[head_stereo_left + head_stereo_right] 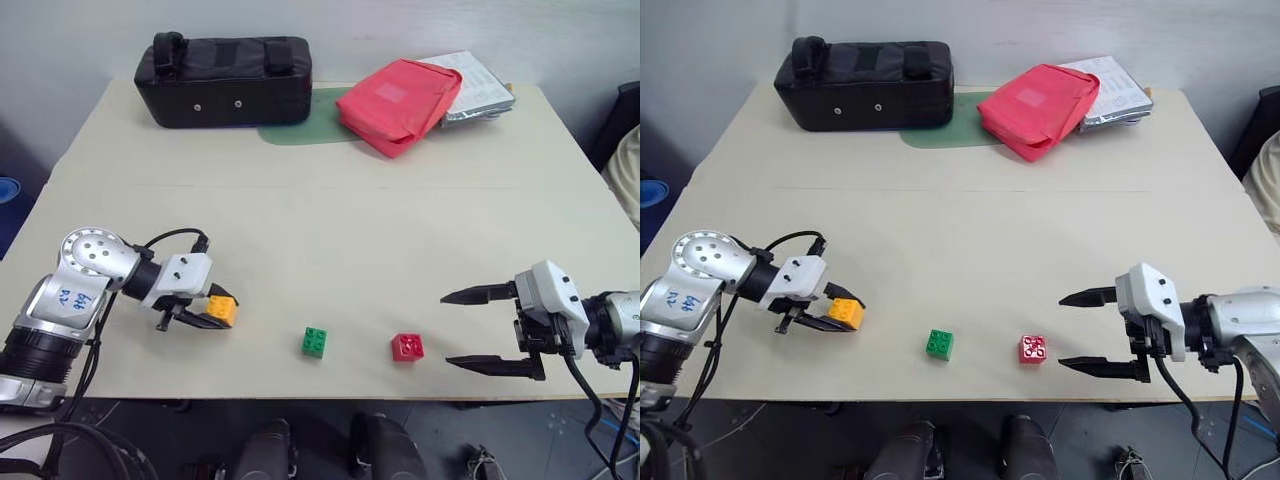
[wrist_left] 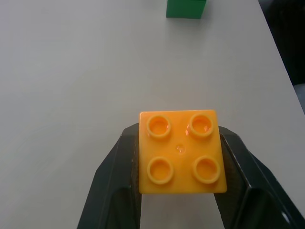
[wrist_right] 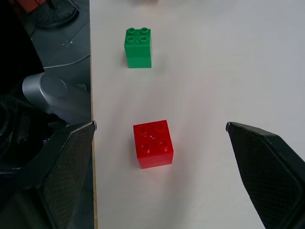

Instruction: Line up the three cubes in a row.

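Left gripper (image 1: pixel 205 312) fingers clenched on orange-yellow cube (image 1: pixel 221 309), near worktop (image 1: pixel 330 210) front edge. Green cube (image 1: pixel 315 341) lies toward robot's right of it, red cube (image 1: pixel 407 347) beyond. Right gripper (image 1: pixel 480 330) fingers spread wide, empty, nearest red cube.

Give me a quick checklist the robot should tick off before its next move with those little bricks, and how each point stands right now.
1. Left gripper shut on the orange-yellow cube: ok.
2. Cube sits square between the fingers: ok.
3. Green cube and red cube side by side near the table's front edge: ok.
4. Right gripper open, apart from the red cube: ok.
5. All three cubes in one row: not ok, the orange-yellow cube is not yet placed.
6. Held cube lifted off the table: cannot tell.
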Motion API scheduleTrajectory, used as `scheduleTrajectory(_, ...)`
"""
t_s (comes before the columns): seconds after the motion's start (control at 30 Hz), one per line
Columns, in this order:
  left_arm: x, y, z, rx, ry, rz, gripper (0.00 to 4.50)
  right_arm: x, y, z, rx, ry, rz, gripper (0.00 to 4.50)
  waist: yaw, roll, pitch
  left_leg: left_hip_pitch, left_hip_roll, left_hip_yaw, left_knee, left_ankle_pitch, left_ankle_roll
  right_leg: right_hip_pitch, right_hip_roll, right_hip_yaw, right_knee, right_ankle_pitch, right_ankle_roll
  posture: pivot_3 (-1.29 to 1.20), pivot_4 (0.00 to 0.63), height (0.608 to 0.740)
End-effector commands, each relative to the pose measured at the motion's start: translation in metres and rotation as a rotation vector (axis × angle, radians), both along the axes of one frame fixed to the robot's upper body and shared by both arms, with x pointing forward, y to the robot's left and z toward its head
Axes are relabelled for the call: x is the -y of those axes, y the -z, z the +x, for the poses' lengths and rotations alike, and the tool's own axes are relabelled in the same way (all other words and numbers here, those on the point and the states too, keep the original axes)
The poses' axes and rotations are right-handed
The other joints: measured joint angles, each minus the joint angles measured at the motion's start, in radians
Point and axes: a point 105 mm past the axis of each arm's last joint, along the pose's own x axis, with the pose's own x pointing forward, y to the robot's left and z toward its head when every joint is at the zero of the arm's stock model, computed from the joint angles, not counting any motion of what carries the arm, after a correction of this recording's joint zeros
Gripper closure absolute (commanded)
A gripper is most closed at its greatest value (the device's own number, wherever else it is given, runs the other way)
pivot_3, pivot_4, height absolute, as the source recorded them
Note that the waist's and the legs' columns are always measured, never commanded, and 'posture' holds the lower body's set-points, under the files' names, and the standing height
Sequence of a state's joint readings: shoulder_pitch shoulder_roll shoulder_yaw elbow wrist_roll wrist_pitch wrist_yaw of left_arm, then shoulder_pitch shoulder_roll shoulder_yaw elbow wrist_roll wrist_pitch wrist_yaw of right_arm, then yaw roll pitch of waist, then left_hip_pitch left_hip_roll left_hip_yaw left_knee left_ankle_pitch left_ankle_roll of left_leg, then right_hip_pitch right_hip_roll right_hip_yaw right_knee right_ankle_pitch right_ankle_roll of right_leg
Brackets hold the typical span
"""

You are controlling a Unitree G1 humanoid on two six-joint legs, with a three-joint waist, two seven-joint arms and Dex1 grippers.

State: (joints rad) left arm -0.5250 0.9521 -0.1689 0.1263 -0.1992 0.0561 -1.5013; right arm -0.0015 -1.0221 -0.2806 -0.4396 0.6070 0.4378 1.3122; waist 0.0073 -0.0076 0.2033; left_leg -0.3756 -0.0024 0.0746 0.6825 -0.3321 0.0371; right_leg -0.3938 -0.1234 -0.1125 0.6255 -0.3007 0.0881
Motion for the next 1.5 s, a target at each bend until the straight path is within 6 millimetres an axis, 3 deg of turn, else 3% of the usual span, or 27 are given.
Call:
scheduleTrajectory(0.03, 0.003, -0.001, -0.006, -0.019, 0.071, 0.019, 2.97, -0.002, -0.007, -0.004, 0.044, -0.002, 0.004, 0.0, 0.005, 0.0, 0.0, 0.0, 0.0, 0.0, 0.0, 0.0, 0.0, 0.0, 0.0, 0.0, 0.0, 0.0, 0.0, 0.0, 0.15, 0.74)
scheduleTrajectory(0.67, -0.004, 0.022, -0.016, -0.034, -0.007, 0.013, 2.97, -0.002, -0.003, -0.001, 0.064, -0.006, -0.021, 0.0, 0.015, 0.0, 0.0, 0.0, 0.0, 0.0, 0.0, 0.0, 0.0, 0.0, 0.0, 0.0, -0.003, 0.0, 0.0, 0.0, 0.15, 0.74)
scheduleTrajectory(0.93, -0.005, 0.023, -0.015, -0.015, -0.028, 0.0, 0.47, -0.003, -0.005, 0.002, 0.065, -0.017, -0.014, 0.0, 0.016, 0.0, 0.0, 0.0, 0.0, 0.0, 0.0, 0.0, 0.0, 0.0, 0.0, 0.0, -0.003, 0.0, 0.0, 0.0, 0.15, 0.74)
scheduleTrajectory(1.0, -0.005, 0.024, -0.015, -0.012, -0.035, -0.003, 0.02, -0.003, -0.005, 0.003, 0.067, -0.02, -0.012, 0.0, 0.016, 0.0, 0.0, 0.001, 0.0, 0.0, 0.0, 0.0, 0.0, 0.0, 0.0, 0.0, -0.003, 0.0, 0.0, 0.0, 0.15, 0.74)
scheduleTrajectory(1.3, -0.006, 0.026, -0.018, -0.004, -0.049, -0.017, 0.02, -0.004, -0.008, 0.008, 0.073, -0.029, -0.008, 0.0, 0.015, 0.0, 0.0, 0.001, 0.0, 0.0, 0.0, 0.0, 0.0, 0.0, -0.001, 0.0, -0.003, 0.0, 0.0, 0.0, 0.15, 0.74)
scheduleTrajectory(1.4, -0.005, 0.026, -0.018, -0.006, -0.046, -0.026, 0.63, -0.003, -0.009, 0.009, 0.074, -0.031, -0.009, 0.0, 0.016, 0.0, 0.0, 0.001, 0.0, 0.0, 0.0, 0.0, 0.0, 0.0, -0.001, 0.0, -0.003, 0.0, 0.0, 0.0, 0.15, 0.74)
scheduleTrajectory(1.5, -0.003, 0.025, -0.015, -0.004, -0.049, -0.032, 1.57, -0.003, -0.009, 0.009, 0.076, -0.032, -0.012, 0.0, 0.016, 0.0, 0.0, 0.001, 0.0, 0.0, 0.0, 0.0, 0.0, 0.0, -0.001, 0.0, -0.004, 0.0, 0.0, 0.0, 0.15, 0.74)
